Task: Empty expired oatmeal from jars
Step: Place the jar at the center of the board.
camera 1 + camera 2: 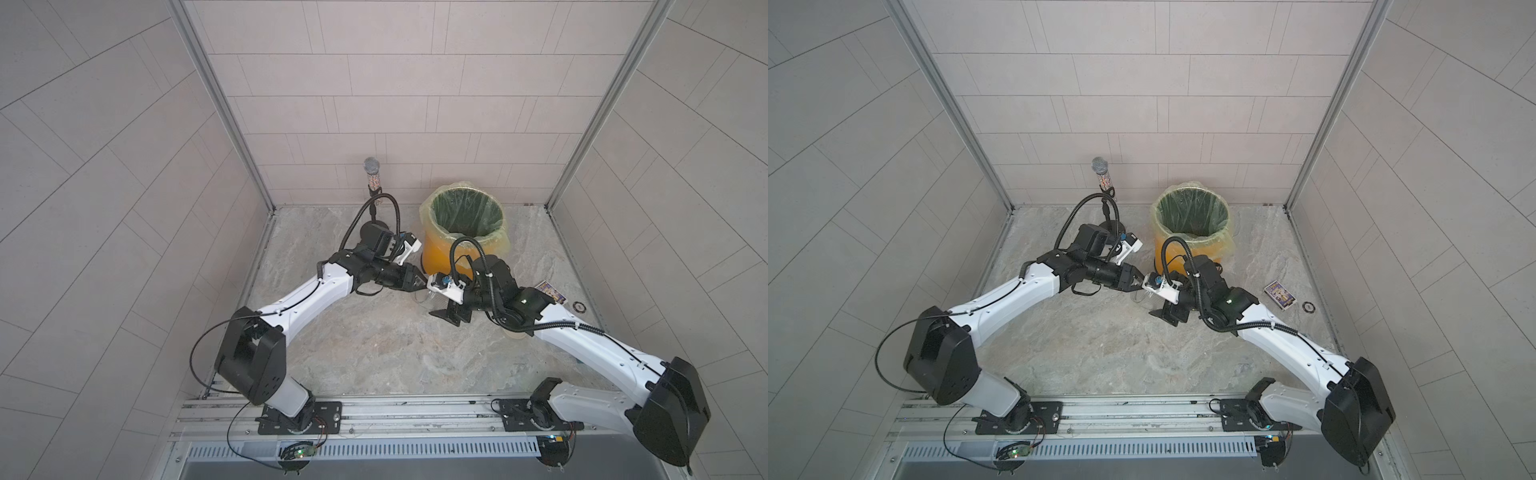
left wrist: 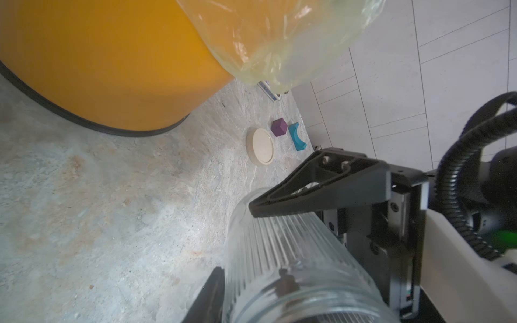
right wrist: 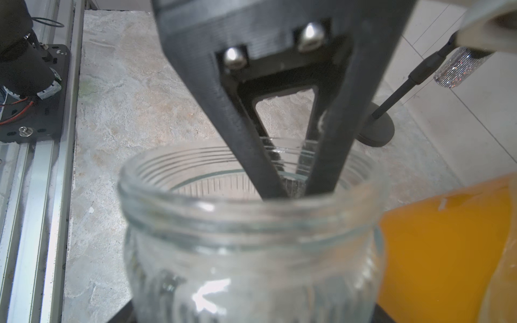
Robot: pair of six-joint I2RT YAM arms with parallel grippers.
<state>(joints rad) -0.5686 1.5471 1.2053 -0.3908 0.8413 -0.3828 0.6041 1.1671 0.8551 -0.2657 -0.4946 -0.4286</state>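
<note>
Stone-pattern tabletop [image 1: 374, 353]: lidless ribbed glass jar [image 3: 251, 237] just near of orange bin [image 1: 434, 251], long axis left-right, mouth toward left gripper [image 3: 295, 190]. Body clamped by right gripper [image 2: 237, 246]; rim pinched between left fingers. No oatmeal discernible.

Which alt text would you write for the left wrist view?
An open ribbed clear glass jar sits in the foreground, the right gripper's black finger across it. Beyond are a round orange bin with a yellow-green bag, a flat round cream lid, a purple cube and a teal arched block.

Orange bin [image 1: 436, 257] just behind jar [image 1: 430, 298], mic stand [image 1: 372, 187] beyond, open tabletop [image 1: 353, 353] in front.
</note>
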